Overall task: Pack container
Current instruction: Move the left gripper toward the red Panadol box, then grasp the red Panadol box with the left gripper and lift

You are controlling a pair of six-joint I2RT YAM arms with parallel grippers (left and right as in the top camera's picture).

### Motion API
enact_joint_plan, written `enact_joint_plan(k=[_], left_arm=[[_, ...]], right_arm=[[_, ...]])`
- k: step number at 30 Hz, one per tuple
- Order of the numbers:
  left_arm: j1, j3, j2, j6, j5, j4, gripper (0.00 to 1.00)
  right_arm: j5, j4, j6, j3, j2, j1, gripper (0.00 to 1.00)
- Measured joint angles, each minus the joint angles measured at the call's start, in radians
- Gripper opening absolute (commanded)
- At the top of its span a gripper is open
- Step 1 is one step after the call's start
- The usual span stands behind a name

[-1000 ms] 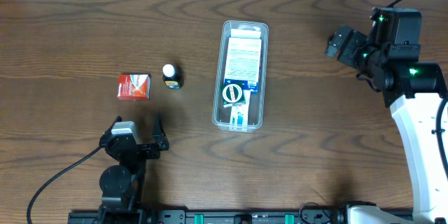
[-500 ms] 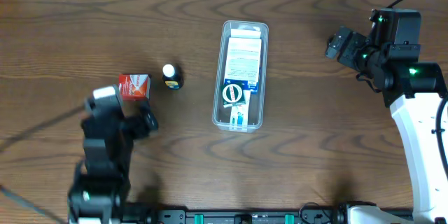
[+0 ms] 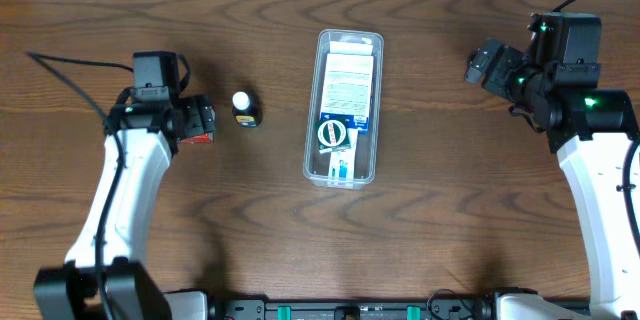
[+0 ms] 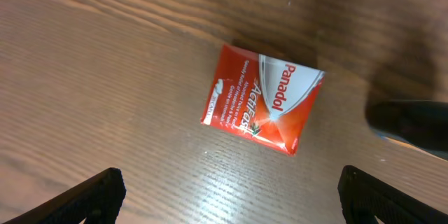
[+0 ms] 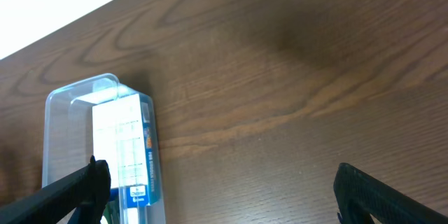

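The container (image 3: pixel 312 110) lies near the middle of the brown wooden surface (image 3: pixel 450 210), its long side running away from the robot. Inside it lie a long white printed box (image 3: pixel 350 75) and, at the near end, a round dark-and-white item (image 3: pixel 333 136) that is too small to identify.

Well to its left, the left tool (image 4: pixel 227 194) hangs over a red Panadol ActiFast box (image 4: pixel 262 98). Its two fingers are spread wide and touch nothing, and the box lies flat and slightly turned on the surface below them. A small dark bottle with a white cap (image 3: pixel 244 108) stands just beside that box, between it and the container.

The right tool (image 5: pixel 224 196) is off to the right, above bare wood, with its fingers wide apart and nothing between them. The far end of the container shows at the left of its view.
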Motion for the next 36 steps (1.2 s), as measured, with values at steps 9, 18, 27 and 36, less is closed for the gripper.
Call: enact_joint_plan(k=[9, 18, 27, 36], left_arm=[[0.008, 0.001, 0.168, 0.153, 0.075, 0.045, 0.98], [0.047, 0.001, 0.282, 0.212, 0.114, 0.125, 0.98], [0.084, 0.001, 0.326, 0.233, 0.170, 0.200, 0.98], [0.084, 0.001, 0.349, 0.251, 0.198, 0.194, 0.86]], right_arm=[[0.000, 0.000, 0.000, 0.000, 0.000, 0.000, 0.99], [0.000, 0.000, 0.000, 0.000, 0.000, 0.000, 0.99], [0.000, 0.000, 0.000, 0.000, 0.000, 0.000, 0.99], [0.000, 0.000, 0.000, 0.000, 0.000, 0.000, 0.99]])
